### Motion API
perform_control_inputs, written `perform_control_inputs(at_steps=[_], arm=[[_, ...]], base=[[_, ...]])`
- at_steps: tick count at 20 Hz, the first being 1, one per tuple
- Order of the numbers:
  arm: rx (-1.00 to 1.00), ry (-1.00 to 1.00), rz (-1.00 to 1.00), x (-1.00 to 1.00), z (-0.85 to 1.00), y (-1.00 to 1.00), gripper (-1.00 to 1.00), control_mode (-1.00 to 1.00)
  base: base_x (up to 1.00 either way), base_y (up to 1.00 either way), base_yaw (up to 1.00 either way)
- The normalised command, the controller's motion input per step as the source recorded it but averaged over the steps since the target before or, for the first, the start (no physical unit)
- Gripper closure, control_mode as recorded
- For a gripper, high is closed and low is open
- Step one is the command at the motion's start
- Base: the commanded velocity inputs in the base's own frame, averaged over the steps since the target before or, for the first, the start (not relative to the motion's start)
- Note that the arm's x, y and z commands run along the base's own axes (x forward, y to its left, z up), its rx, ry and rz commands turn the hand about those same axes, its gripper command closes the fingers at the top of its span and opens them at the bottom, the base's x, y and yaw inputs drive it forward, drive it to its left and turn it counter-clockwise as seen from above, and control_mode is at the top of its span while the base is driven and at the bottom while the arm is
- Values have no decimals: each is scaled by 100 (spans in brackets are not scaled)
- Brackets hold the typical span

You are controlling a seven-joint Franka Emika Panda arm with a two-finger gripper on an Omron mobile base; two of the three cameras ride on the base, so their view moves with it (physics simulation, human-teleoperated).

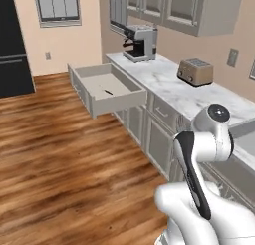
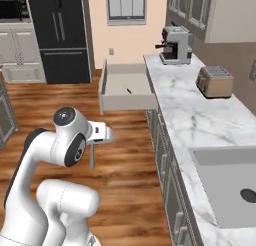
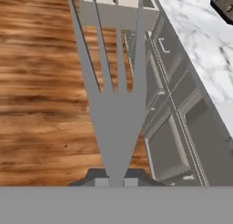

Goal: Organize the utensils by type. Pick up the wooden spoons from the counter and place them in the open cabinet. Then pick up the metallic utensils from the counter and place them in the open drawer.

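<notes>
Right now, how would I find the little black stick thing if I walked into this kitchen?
Find the white marble counter and follow it toward the coffee machine. Just before it, a big pale drawer sticks out over the wooden floor. On its flat bottom lies one thin utensil with a black handle, the only thing in the drawer.

Toaster (image 1: 195, 71), coffee machine (image 1: 141, 42) (both upright)

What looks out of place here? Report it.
Nothing damaged or spilled. The drawer stands fully open over the floor with a thin utensil in it. The gripper holds the fork, tines pointing away from it. The toaster sits upright on the counter.
</notes>
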Motion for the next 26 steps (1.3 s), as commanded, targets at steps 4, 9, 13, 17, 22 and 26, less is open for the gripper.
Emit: perform_control_inputs(at_steps=[4,9,13,17,22,26], arm=[[0,0,0,0,0,0,100,100],[0,0,0,0,0,0,100,100],[0,0,0,0,0,0,100,100],[0,0,0,0,0,0,100,100],[0,0,0,0,0,0,100,100],[0,0,0,0,0,0,100,100]], base=[[82,-1,29],[75,-5,28],[69,-29,32],[64,-46,34],[52,-56,29],[43,-46,19]])
